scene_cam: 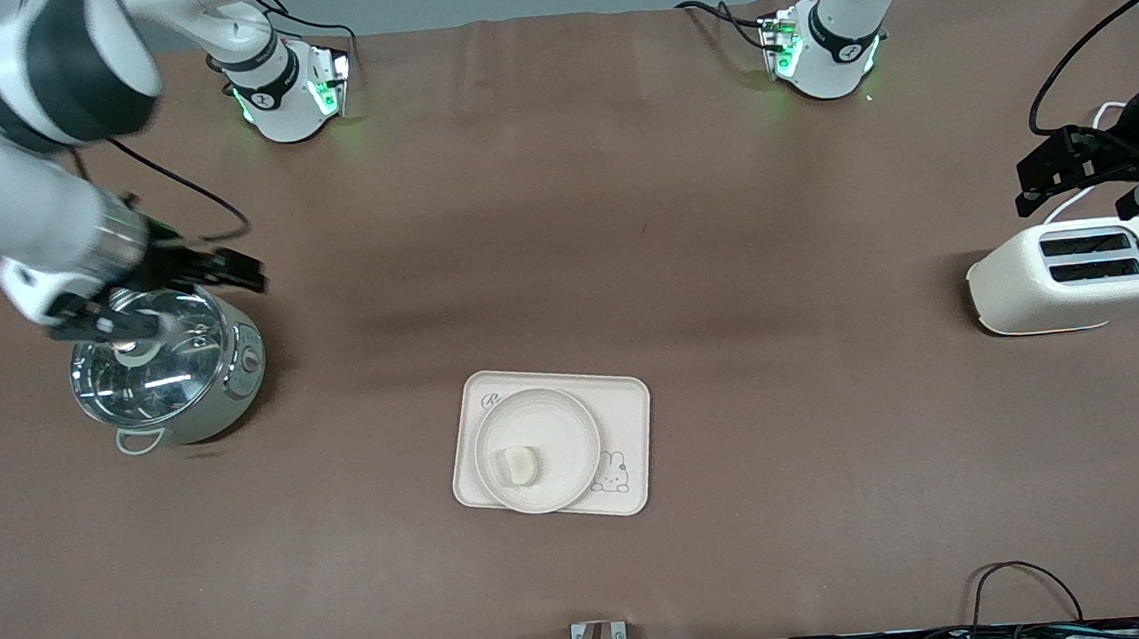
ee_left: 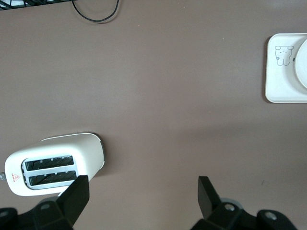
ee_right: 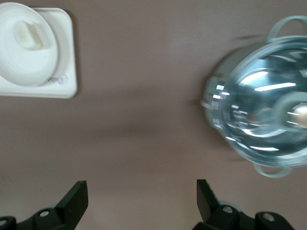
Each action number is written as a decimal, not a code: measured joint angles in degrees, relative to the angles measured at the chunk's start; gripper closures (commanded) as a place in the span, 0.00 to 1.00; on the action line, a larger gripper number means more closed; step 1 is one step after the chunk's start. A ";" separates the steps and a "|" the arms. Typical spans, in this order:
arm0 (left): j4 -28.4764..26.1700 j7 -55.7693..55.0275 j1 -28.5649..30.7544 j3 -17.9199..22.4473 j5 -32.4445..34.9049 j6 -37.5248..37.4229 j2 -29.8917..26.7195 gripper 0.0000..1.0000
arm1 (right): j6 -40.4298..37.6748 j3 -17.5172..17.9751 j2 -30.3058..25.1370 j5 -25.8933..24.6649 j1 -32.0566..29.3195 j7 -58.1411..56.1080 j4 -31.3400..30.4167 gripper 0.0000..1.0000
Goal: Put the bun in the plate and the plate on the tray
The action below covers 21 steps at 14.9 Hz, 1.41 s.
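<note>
The bun (scene_cam: 519, 464) lies in the round plate (scene_cam: 565, 428). The plate rests on the rabbit tray (scene_cam: 628, 408), in the middle of the table near the front camera. My right gripper (scene_cam: 243, 270) is open and empty, up in the air over the steel pot at the right arm's end. My left gripper (scene_cam: 1033, 185) is open and empty, raised by the toaster at the left arm's end. The right wrist view shows its open gripper (ee_right: 142, 196), the bun (ee_right: 28, 32), the plate (ee_right: 19, 67) and the tray (ee_right: 66, 57). The left wrist view shows its open gripper (ee_left: 143, 191), the tray (ee_left: 278, 81) and the plate's rim (ee_left: 302, 67).
A steel pot with a glass lid (scene_cam: 164, 373) stands at the right arm's end; it also shows in the right wrist view (ee_right: 259, 105). A white toaster (scene_cam: 1073, 274) stands at the left arm's end and shows in the left wrist view (ee_left: 53, 163). Cables lie along the table's front edge.
</note>
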 measured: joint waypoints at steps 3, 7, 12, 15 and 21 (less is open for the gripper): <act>-0.02 -0.01 0.00 -0.01 0.01 0.23 0.00 0.00 | -6.40 0.08 -4.87 -3.38 -5.13 -6.35 -0.07 0.00; -0.03 -0.02 0.06 -0.01 0.01 0.25 0.00 0.00 | -9.84 -0.86 -6.62 -5.61 -11.06 -15.73 1.83 0.00; -0.03 -0.02 0.04 -0.02 0.02 0.29 0.00 0.00 | -14.71 -1.23 -6.63 -8.45 -11.64 -18.29 9.53 0.00; -0.03 0.00 0.17 -0.01 0.02 0.31 0.00 0.00 | -15.96 1.69 -6.64 -8.50 -11.43 -17.75 13.29 0.00; -0.03 0.01 0.41 -0.01 0.08 0.32 0.00 0.00 | -15.38 2.00 -6.23 -8.51 -11.15 -15.91 14.17 0.00</act>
